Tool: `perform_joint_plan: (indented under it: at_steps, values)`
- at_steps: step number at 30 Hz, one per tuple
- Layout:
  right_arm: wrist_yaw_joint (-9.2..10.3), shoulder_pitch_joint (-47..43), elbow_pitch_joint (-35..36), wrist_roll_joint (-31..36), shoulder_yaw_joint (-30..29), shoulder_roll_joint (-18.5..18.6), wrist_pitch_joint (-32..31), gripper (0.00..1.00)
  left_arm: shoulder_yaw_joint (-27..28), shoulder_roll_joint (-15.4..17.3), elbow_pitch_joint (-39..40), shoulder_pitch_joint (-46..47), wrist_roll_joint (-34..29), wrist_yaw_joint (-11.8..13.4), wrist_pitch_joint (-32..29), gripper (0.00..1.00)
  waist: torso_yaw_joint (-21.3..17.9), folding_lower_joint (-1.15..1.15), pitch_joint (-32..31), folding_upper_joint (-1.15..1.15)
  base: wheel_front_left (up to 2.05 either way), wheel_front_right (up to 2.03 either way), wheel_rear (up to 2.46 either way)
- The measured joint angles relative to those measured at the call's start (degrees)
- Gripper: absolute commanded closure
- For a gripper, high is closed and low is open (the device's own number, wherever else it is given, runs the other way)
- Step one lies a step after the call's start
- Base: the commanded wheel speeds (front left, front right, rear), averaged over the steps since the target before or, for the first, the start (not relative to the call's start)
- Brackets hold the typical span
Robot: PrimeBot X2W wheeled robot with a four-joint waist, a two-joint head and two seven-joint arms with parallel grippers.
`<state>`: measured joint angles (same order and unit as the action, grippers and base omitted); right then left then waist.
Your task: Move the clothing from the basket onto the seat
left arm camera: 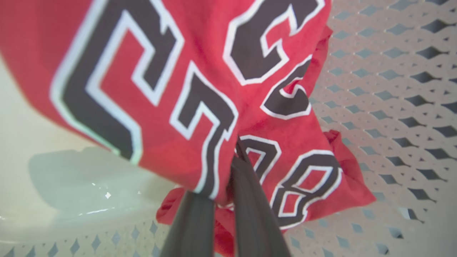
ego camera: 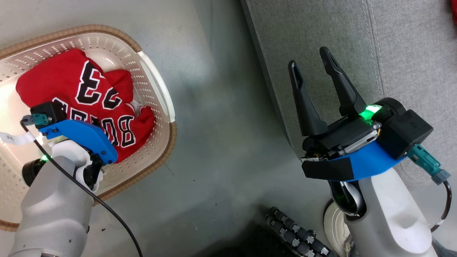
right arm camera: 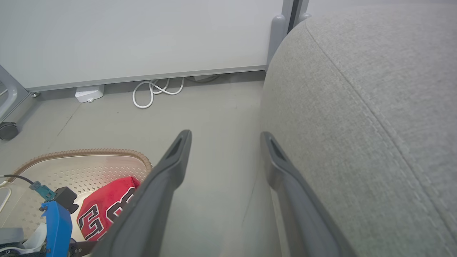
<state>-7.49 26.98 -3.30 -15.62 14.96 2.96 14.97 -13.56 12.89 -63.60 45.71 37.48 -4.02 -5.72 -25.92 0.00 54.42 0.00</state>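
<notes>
One broad grey seat (ego camera: 392, 43) fills the right side, with bare floor (ego camera: 221, 142) between it and the cream basket (ego camera: 157, 92) on the left. The red jersey (ego camera: 53, 78) lies crumpled inside the basket. The left gripper (left arm camera: 221, 171) reaches into the basket, its fingers pinched together on a fold of the jersey. The right gripper (ego camera: 309, 57) hovers at the seat's edge, fingers spread wide.

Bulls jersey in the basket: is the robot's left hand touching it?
Touching. The left wrist view shows the left hand shut on a fold of the Bulls jersey.
</notes>
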Motion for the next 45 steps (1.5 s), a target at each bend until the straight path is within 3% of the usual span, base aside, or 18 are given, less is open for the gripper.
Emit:
perform_joint_plan:
  at_steps: [12, 20, 27, 32, 45]
  values:
    - [0.00, 0.1, -1.0, 0.9, -0.5, 0.0, 0.0, 0.00, -1.3, -1.2, -1.4, 0.4, -0.1, -0.8, 0.7, 1.00, 1.2, 0.00, -1.3, 0.00, 0.00, 0.00, 0.00]
    - [0.00, 0.2, -3.0, 4.2, -2.6, 0.0, 0.0, 0.00, -3.5, -3.8, -2.7, 0.5, -0.2, -2.4, 1.9, 1.00, 3.4, 0.00, -5.6, 0.00, 0.00, 0.00, 0.00]
    - [0.00, -0.8, -5.0, 7.7, -4.4, -0.1, -0.3, 0.00, -8.7, -6.9, -2.8, -0.4, -1.3, -3.1, 3.4, 1.00, 6.8, 0.00, -12.5, 0.01, 0.00, 0.00, 0.00]
    - [0.00, -3.1, -5.3, 10.4, -5.5, -0.1, -2.6, 0.00, -14.0, -8.8, 1.4, -3.3, 0.3, -3.2, 4.3, 1.00, 9.8, -0.01, -18.7, 0.01, 0.00, 0.00, 0.00]
    - [0.00, -10.9, -4.2, 10.4, -6.4, 1.4, -7.3, 0.00, -30.3, -9.6, 11.4, -7.9, 7.9, -3.4, 8.9, 1.00, 17.5, -0.02, -35.9, 0.01, 0.00, 0.00, 0.00]
